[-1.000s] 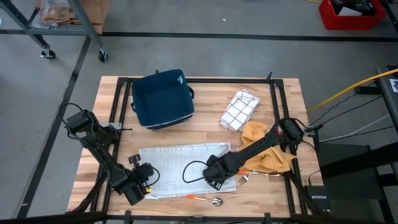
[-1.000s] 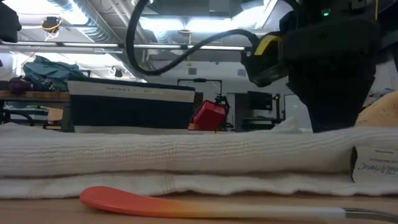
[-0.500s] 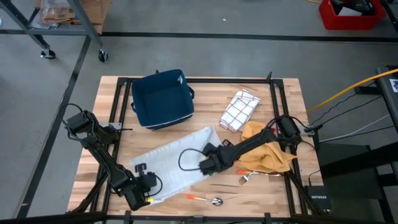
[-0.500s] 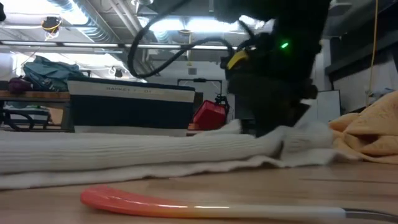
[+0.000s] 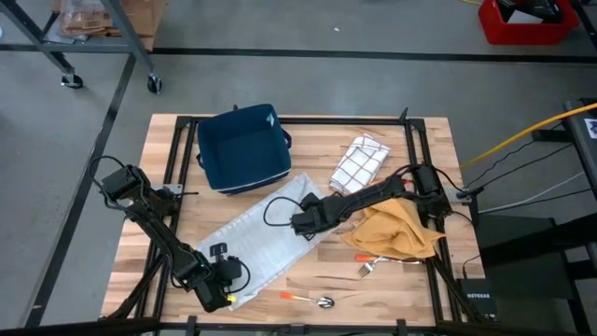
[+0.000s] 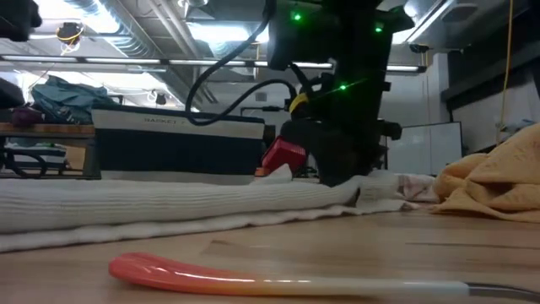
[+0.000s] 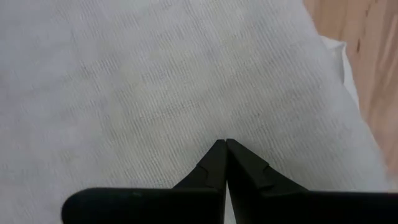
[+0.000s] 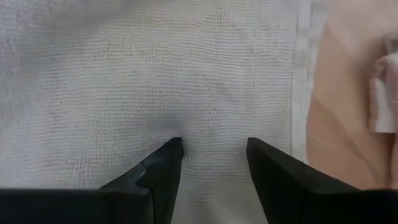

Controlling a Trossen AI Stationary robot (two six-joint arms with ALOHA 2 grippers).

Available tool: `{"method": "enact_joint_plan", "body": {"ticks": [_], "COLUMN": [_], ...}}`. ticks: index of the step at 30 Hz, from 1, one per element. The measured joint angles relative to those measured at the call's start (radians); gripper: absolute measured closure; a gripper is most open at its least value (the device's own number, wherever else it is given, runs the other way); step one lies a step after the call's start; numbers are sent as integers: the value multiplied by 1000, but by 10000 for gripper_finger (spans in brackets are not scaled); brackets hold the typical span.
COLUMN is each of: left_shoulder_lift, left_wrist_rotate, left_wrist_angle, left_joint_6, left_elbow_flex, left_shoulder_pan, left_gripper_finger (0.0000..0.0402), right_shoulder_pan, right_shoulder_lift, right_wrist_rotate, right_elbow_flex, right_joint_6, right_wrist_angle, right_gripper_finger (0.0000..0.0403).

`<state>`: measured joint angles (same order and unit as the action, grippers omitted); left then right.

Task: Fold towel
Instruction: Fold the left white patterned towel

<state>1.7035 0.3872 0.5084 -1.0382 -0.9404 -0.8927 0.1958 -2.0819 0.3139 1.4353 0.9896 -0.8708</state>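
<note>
From above, the pale woven towel (image 5: pixel 256 238) now lies slanted across the wooden counter (image 5: pixel 410 280) — a second ago it lay square along the near edge, so it has been turned. The left end effector (image 5: pixel 221 287) sits at its near-left corner, the right end effector (image 5: pixel 303 222) at its far-right end. Left wrist view: fingers pressed together on cloth. Right wrist view: fingers (image 8: pixel 163 163) spread, tips against the weave.

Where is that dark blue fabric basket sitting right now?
In the high view, the dark blue fabric basket sits at the table's far edge, left of the checked white cloth and just beyond the white towel.
</note>
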Motion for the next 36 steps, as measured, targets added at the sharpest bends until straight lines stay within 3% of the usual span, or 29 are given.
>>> {"method": "enact_joint_plan", "body": {"ticks": [8, 14, 22, 30, 36], "left_shoulder_lift": [0, -31, -172, -209, -209], "left_wrist_rotate": [5, 44, 149, 108, 98], "left_wrist_angle": [54, 228, 448, 673, 678], "left_joint_6": [126, 196, 201, 147, 138], "left_elbow_flex": [-65, -150, -184, -182, -132], "left_shoulder_pan": [33, 62, 73, 62, 60], "left_gripper_finger": [401, 401, 400, 400, 400], "right_shoulder_pan": [-22, -10, 39, 123, 183], "right_shoulder_lift": [-2, -2, 0, 0, 0], "right_wrist_rotate": [-71, -72, -46, -45, -21], "right_elbow_flex": [100, 253, 457, 469, 405], "right_joint_6": [-122, -220, -269, -257, -196], "right_wrist_angle": [-1, -74, -199, -195, -142], "right_gripper_finger": [217, 217, 217, 217, 217]}}
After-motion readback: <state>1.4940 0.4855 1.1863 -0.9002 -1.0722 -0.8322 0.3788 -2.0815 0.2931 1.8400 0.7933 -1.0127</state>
